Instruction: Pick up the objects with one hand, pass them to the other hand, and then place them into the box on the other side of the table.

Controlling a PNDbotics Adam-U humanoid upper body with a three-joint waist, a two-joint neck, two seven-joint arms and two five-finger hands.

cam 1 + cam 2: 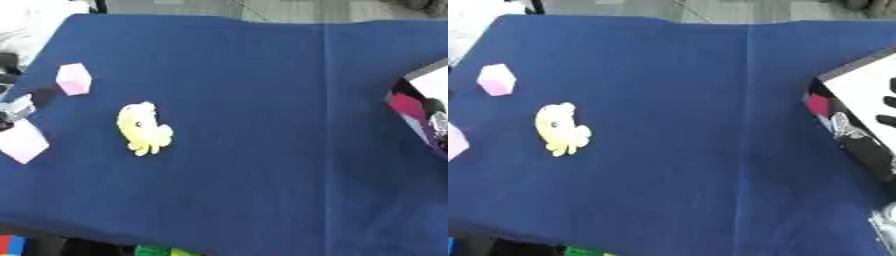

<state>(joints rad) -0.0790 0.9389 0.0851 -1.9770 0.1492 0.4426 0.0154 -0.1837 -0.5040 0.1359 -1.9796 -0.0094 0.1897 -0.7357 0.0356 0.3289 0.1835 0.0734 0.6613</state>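
A yellow plush toy (144, 128) lies on the blue tablecloth (262, 150), left of the middle. A pink cube (73, 79) sits farther back and to the left of it. At the left edge a second, paler pink block (19, 142) lies partly cut off. Just above that block a grey and black part of my left hand (17, 107) shows, too little to read. The box (859, 125) stands at the right edge, dark-walled with a white flap and a magenta (818, 104) patch on its outer side. A grey bit of my right hand (884, 227) peeks in at the lower right corner.
The cloth's near edge runs along the bottom, with small red, blue and green things (153, 250) below it. A fold line (325, 125) runs front to back in the cloth, right of the middle. Pale floor shows beyond the far edge.
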